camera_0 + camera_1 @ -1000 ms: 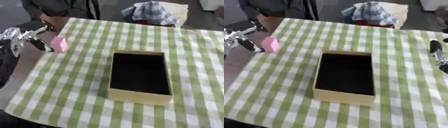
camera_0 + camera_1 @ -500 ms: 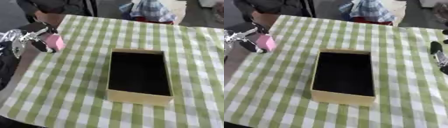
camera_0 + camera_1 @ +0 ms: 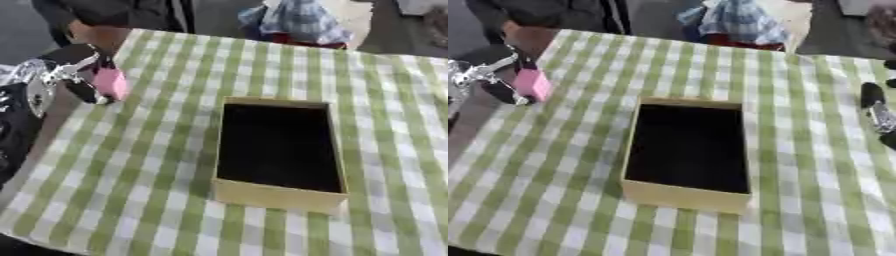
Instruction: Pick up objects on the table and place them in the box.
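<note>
- Pink block (image 3: 111, 83) sat pinched between the fingers and thumb of my left hand (image 3: 54, 85), over the desk's (image 3: 157, 165) edge at about ten o'clock from the box.
- Fingers (image 3: 83, 92) of that hand were curled against the block's near side, with another dark finger above it.
- Box (image 3: 278, 151) lay open near the middle of the green-checked desk, its long side running twelve to six, its dark inside holding nothing I could make out.
- Block and box were well apart.
- Right hand (image 3: 877, 109) showed only at the three o'clock edge of the right eye view, a dark and silver shape over the desk; whether its fingers were apart or together I could not tell.
- Bundle of blue checked cloth (image 3: 299, 21) lay beyond the desk at twelve o'clock.
</note>
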Controlling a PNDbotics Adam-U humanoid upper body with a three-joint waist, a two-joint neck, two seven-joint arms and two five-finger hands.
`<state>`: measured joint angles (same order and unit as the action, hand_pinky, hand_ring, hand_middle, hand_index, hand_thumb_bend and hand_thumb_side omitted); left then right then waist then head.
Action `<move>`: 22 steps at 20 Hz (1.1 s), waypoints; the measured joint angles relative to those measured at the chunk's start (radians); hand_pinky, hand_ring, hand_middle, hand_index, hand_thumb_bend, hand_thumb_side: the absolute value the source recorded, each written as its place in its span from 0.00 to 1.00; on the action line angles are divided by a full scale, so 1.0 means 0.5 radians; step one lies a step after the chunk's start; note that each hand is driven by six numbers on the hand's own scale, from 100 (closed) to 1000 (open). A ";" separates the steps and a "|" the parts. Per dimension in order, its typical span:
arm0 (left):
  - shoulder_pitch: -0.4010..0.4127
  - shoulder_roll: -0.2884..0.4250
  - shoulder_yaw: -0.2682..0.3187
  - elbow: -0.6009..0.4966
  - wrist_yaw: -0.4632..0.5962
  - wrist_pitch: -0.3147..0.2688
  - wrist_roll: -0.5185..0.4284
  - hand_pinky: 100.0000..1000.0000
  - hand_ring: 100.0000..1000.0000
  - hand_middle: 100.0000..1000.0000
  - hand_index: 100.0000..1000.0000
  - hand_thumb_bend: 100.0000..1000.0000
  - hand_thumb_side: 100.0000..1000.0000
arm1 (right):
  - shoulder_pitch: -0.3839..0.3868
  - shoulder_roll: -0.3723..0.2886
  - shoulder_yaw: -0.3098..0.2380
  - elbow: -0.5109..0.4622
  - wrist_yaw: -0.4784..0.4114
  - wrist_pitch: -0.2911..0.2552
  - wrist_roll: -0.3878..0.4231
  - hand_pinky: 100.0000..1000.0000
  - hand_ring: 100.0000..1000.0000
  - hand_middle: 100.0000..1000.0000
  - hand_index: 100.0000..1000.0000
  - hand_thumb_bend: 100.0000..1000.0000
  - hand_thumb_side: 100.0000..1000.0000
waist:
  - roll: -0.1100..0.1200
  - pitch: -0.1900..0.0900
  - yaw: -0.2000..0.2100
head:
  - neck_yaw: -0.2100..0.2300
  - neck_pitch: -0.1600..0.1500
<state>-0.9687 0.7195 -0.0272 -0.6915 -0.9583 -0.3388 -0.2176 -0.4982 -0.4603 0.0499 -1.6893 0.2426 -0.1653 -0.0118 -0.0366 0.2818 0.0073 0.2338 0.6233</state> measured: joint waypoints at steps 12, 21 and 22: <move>-0.052 -0.001 -0.191 -0.519 0.312 -0.154 -0.181 0.71 0.53 0.42 0.57 0.31 0.00 | 0.014 0.000 0.000 0.001 0.000 -0.006 0.007 0.68 0.80 0.83 0.91 0.11 0.37 | 0.047 -0.089 0.022 | -0.029 0.004; -0.108 -0.145 -0.475 -1.099 0.676 -0.270 -0.427 0.71 0.55 0.43 0.58 0.29 0.00 | 0.013 0.007 0.000 0.001 0.000 -0.012 0.012 0.68 0.80 0.83 0.91 0.11 0.37 | 0.059 -0.112 -0.003 | -0.106 0.004; -0.109 -0.171 -0.505 -1.140 0.709 -0.276 -0.461 0.71 0.55 0.43 0.58 0.29 0.00 | 0.012 0.012 0.000 0.001 0.000 -0.012 0.012 0.68 0.80 0.83 0.91 0.11 0.37 | 0.059 -0.114 -0.003 | -0.116 0.004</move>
<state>-1.0230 0.6340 -0.2797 -1.2617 -0.6037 -0.4768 -0.4481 -0.4922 -0.4543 0.0501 -1.6889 0.2424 -0.1712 -0.0057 -0.0072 0.2247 0.0056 0.1758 0.6251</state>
